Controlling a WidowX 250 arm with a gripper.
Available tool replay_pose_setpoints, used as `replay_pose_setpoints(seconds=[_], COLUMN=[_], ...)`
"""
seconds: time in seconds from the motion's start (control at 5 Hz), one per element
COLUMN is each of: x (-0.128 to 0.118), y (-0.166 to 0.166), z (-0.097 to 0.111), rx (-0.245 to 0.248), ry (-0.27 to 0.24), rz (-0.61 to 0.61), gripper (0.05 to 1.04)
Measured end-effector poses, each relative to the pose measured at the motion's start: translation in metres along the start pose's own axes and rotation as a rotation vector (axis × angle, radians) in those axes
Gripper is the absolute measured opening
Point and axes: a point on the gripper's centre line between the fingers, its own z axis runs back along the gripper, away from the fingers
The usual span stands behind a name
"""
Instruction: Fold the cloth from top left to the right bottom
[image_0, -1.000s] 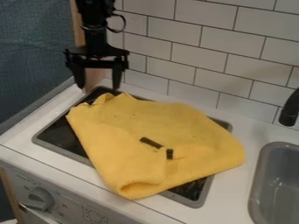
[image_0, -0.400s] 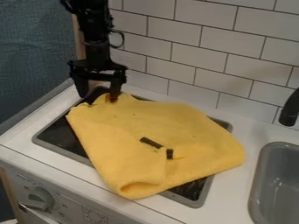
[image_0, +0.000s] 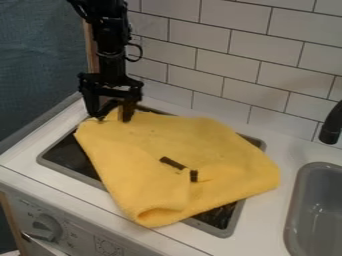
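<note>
The black gripper (image_0: 113, 119) hangs at the upper left of the camera view, its fingertips down at the cloth's top left corner. Its two fingers stand apart, with a raised bit of yellow fabric between them. The yellow cloth (image_0: 160, 150) lies spread at a slant over the dark stovetop, with a rolled fold at its bottom corner. Two short dark marks show near its middle.
The stovetop (image_0: 63, 155) has a grey rim. A grey sink (image_0: 319, 210) and a black faucet (image_0: 330, 127) are at the right. White tiles (image_0: 220, 60) rise behind the counter, and a knob (image_0: 45, 227) sits at the lower left.
The gripper has come down onto the cloth's top left corner, and the gap between its fingers has narrowed. The fabric at that corner has shifted slightly; the rest of the cloth lies as before.
</note>
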Motion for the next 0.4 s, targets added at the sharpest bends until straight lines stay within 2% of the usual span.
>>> replay_pose_setpoints(seconds=[0.2, 0.4], x=[0.0001, 0.0018], y=[0.0005, 0.0012], z=[0.0001, 0.0005], rx=[0.011, 0.018], ry=[0.0, -0.01], rz=[0.008, 0.019], gripper=[0.64, 0.388])
